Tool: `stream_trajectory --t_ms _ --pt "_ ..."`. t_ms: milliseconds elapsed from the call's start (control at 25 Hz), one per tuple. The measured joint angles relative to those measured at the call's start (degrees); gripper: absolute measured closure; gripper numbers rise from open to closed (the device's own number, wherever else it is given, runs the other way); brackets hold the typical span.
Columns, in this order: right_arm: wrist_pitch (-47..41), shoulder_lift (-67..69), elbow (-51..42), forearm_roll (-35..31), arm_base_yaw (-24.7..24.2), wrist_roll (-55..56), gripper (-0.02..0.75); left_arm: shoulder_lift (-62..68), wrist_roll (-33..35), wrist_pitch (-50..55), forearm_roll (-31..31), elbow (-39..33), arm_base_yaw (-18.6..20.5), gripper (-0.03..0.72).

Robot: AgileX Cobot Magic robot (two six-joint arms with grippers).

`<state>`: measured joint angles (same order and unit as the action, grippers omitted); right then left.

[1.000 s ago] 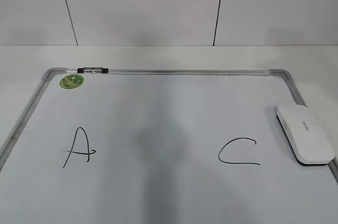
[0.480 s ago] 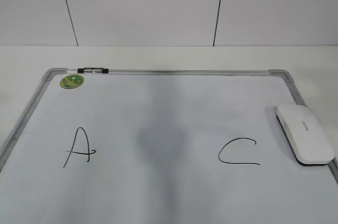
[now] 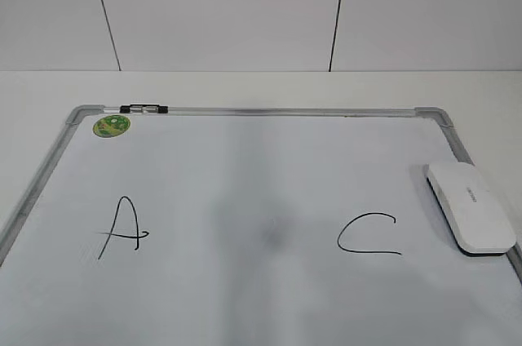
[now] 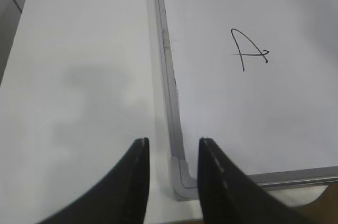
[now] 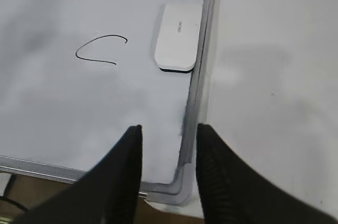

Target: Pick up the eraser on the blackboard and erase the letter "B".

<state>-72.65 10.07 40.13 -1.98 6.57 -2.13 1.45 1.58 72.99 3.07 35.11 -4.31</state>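
Note:
The blackboard point(image 3: 269, 158) is a white board with a grey frame, lying flat. The eraser point(image 3: 471, 207) lies on its right edge, beside the black "C" point(image 3: 369, 234). The black "A" point(image 3: 121, 228) is on the left. No letter "B" shows; between "A" and "C" there is only a faint grey smudge point(image 3: 269, 233). My left gripper point(image 4: 171, 147) is open and empty over the board's near left corner point(image 4: 182, 179). My right gripper point(image 5: 168, 134) is open and empty over the near right corner, well short of the eraser point(image 5: 178, 36). Neither gripper shows in the exterior view.
A round green sticker point(image 3: 110, 125) sits at the board's far left corner, next to a small black clip point(image 3: 143, 108) on the top frame. White table point(image 4: 79, 76) surrounds the board. A panelled wall point(image 3: 245, 11) stands behind.
The dark shadow over the middle of the board has faded and shrunk toward the near edge. The eraser and the letters have not moved.

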Motion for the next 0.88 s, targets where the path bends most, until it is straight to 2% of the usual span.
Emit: stream_trajectory --t_ms 280,440,560,880 --pt "0.6 -11.0 -9.0 2.7 0.0 -1.1 0.458 -0.7 0.2 -4.0 0.1 -3.0 0.0 0.453" --pt "2.1 -11.1 -9.8 4.2 0.0 -1.1 0.458 -0.7 0.2 -8.4 0.1 -4.8 0.0 0.453" --pt "5.4 -11.1 -11.3 5.2 0.0 -1.0 0.458 -0.7 0.2 -9.0 0.1 -4.9 0.0 0.453" --pt "6.1 -11.1 -11.7 5.4 0.0 -0.9 0.459 -0.7 0.3 -9.1 0.1 -5.0 0.0 0.453"
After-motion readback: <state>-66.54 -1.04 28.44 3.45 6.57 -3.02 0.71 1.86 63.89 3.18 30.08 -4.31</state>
